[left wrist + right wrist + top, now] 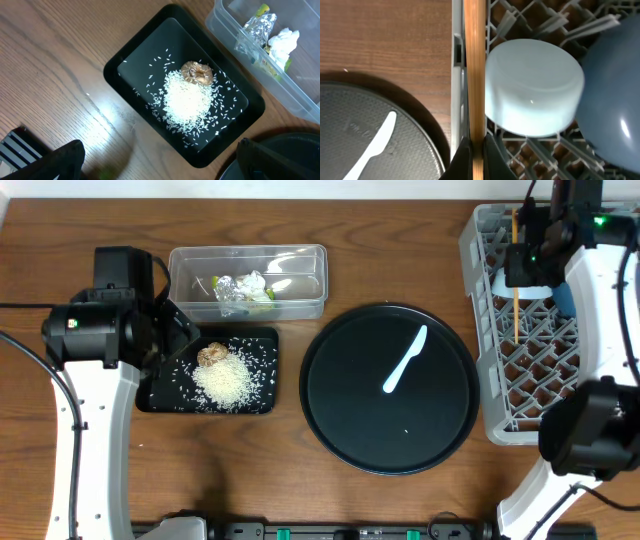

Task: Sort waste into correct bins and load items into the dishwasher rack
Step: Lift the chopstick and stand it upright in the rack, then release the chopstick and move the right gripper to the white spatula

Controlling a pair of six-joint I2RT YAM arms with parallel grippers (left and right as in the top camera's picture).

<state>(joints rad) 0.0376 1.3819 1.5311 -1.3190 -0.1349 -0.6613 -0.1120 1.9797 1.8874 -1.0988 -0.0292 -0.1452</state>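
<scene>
wooden stick [474, 75] pinched in right end effector [476, 151], over rack [511, 20]

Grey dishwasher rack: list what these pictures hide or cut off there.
- Overhead: the white right arm covers the grey lattice rack's right side and load.
- Right wrist: dark blue rounded dish runs off the right edge; plate or bowl unclear.
- Right wrist: thin wooden stick in the right gripper leaves the top edge; its tip unseen.
</scene>
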